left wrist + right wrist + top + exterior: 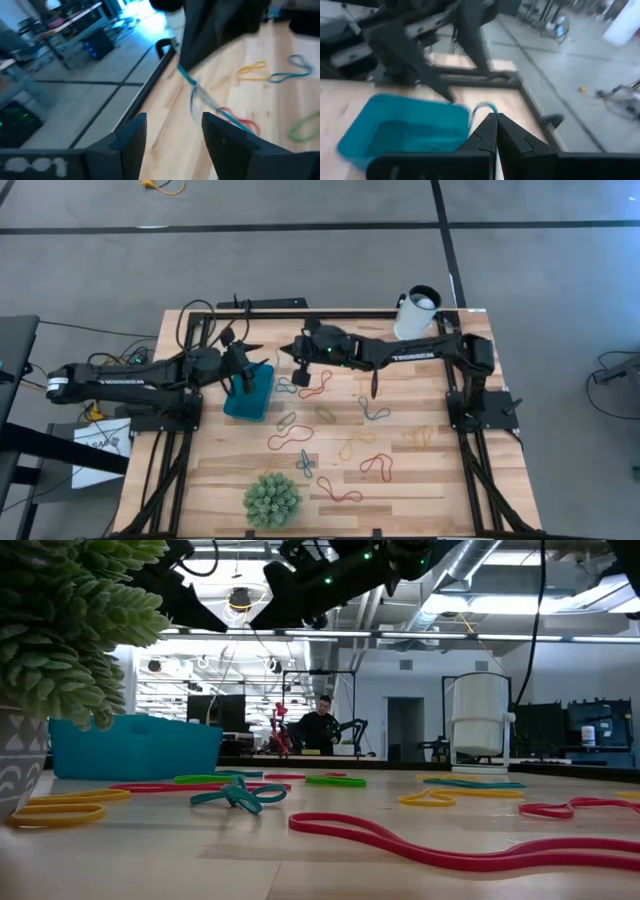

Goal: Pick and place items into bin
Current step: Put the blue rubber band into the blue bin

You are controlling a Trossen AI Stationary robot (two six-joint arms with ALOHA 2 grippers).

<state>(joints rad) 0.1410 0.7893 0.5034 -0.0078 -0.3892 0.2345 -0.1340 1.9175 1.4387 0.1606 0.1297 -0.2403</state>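
My right gripper (290, 355) hangs above the table just right of the bin, shut on a teal-blue rubber band (485, 107). The teal bin (250, 395) stands on the table's left part and also shows in the low view (135, 745). My left gripper (175, 127) is part open and holds nothing. It hovers over the bin's far end (245, 370) and faces the right gripper. Many loose bands lie flat on the wood, among them a red one (315, 390), a yellow one (420, 438) and a blue one (375, 410). My right gripper pinches the teal-blue band between its two shut fingertips. A small loop of it (485, 107) stands out past the tips. The fingers come from the table's right, slanting slightly down. The rest of the band (192, 92) hangs slack below them.
A green spiky ball (272, 500) sits at the near edge. A white cup (417, 313) stands at the far right corner. More bands lie across the middle and right of the table (340, 492). A person stands far off in the room (322, 725).
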